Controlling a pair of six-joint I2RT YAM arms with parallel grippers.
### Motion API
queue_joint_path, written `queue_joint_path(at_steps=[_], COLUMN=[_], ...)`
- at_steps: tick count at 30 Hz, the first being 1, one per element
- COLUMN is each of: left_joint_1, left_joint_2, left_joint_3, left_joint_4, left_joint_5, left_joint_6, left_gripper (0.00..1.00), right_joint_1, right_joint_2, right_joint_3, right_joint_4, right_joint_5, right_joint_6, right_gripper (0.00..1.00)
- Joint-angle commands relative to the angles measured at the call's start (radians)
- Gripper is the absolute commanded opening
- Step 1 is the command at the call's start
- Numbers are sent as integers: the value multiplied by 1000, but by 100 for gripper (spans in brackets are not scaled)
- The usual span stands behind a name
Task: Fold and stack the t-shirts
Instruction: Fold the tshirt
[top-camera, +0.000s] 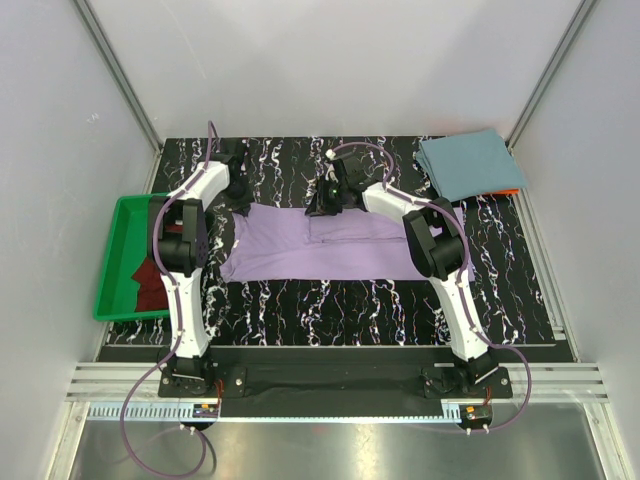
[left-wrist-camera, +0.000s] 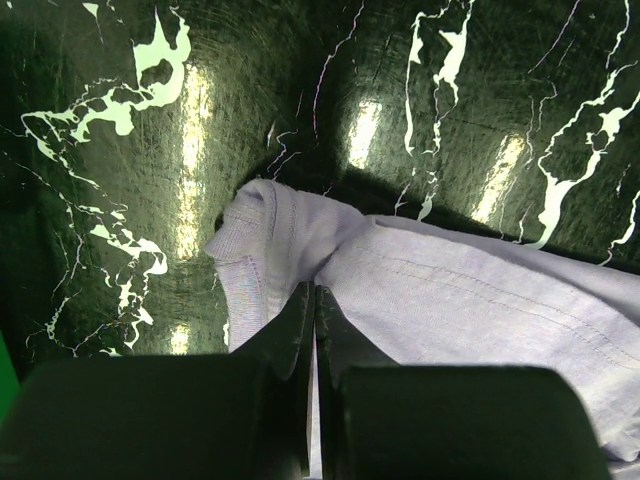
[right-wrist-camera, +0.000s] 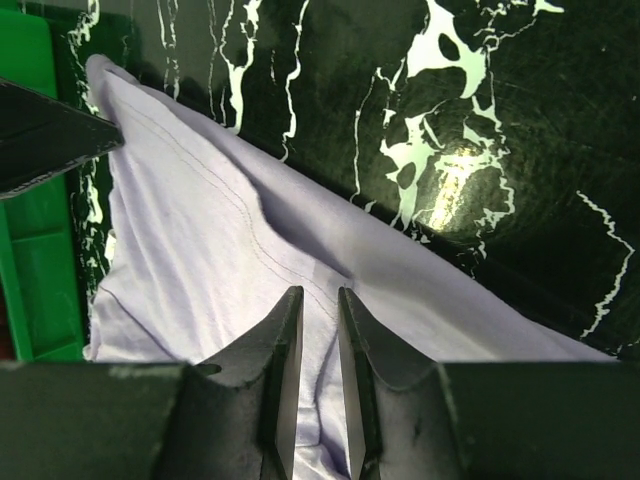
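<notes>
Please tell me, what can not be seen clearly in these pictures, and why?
Maroon t-shirt: top view, the left arm covers part; its shape in the green tray is unclear.
Orange thing under the teal t-shirt: top view, only an edge shows.
Left hand: left wrist view, shut at the lavender t-shirt's edge; its own fingers hide whether cloth is pinched.
Lavender t-shirt's right end: top view, under the right arm.

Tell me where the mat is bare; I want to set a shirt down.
Free: the near strip of mat between the lavender t-shirt and the arm bases; the right side below the folded teal t-shirt. Crowded: the shirt's far edge, at the left gripper and right gripper.
</notes>
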Motion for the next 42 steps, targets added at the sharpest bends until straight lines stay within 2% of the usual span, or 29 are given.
queue_joint_path(at_steps=[1, 21, 23, 24, 27, 34, 37, 38, 40, 42], left_joint_1=[1, 1, 1, 1, 1, 1, 3, 3, 1, 1], left_joint_2=[-6, 8, 9, 11, 14, 41, 49, 52, 49, 20], left_joint_3=[42, 37, 36, 36, 39, 94, 117, 124, 135, 134], left_joint_4=[15, 21, 23, 24, 26, 3, -8, -12, -20, -23], left_joint_5=[-23, -19, -17, -17, -23, -57, -59, -53, -42, -42], left_joint_6=[-3, -14, -14, -14, -14, -19, -23, -22, -23, -22], left_gripper=[0, 0, 0, 0, 0, 0, 0, 0, 12, 32], right_joint_1=[-1, 34, 36, 37, 36, 36, 34, 36, 36, 36], right_joint_2=[-12, 60, 60, 57, 52, -11, -5, 0, 6, -4], right_joint_3=[15, 158, 159, 161, 161, 115, 130, 138, 150, 127], right_joint_4=[32, -145, -144, -139, -139, -112, -127, -133, -142, -132], right_joint_5=[-20, 111, 111, 112, 134, 241, 237, 223, 197, 188], right_joint_6=[22, -15, -15, -14, -20, -64, -75, -73, -64, -54], right_gripper=[28, 28, 23, 14, 0, 0, 0, 7, 16, 25])
